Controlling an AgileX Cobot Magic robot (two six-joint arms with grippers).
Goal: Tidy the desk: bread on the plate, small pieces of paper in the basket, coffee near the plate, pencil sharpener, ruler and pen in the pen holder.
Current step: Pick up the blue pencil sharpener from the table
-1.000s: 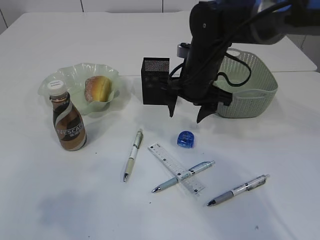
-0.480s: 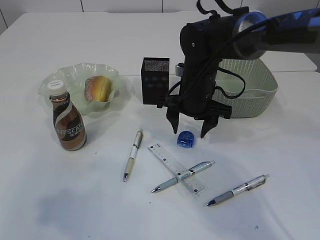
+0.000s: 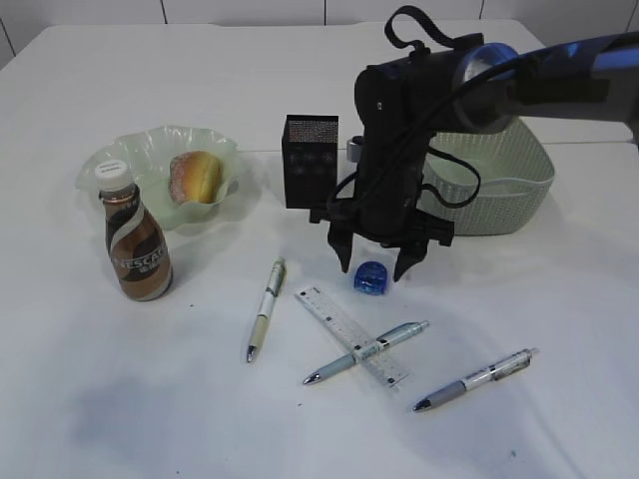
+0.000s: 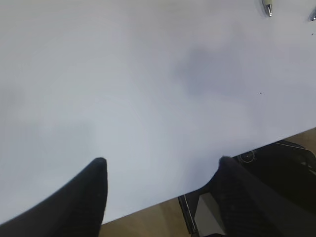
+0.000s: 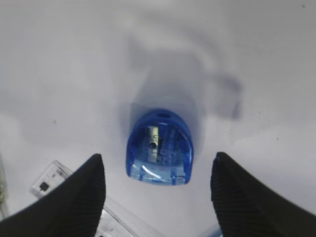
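Note:
My right gripper (image 3: 376,267) (image 5: 158,165) hangs open just above the blue pencil sharpener (image 3: 370,278) (image 5: 159,148), its black fingers either side of it and apart from it. The clear ruler (image 3: 351,336) (image 5: 54,180) lies in front of the sharpener, with a pen (image 3: 365,352) across it, one pen (image 3: 266,308) to the left and one (image 3: 476,379) to the right. The bread (image 3: 196,177) sits in the wavy green plate (image 3: 140,155); the coffee (image 3: 137,241) stands in front of it. The black pen holder (image 3: 311,161) and green basket (image 3: 504,185) stand behind my arm. My left gripper (image 4: 163,163) is open over the desk's near edge.
The left wrist view shows bare white desk (image 4: 148,74), a wooden floor strip and a dark base (image 4: 276,168) below the edge. Pen tips (image 4: 267,7) peek in at its top right.
My right arm has come forward and down from beside the pen holder until its open fingers straddle the pencil sharpener. Nothing else moved.

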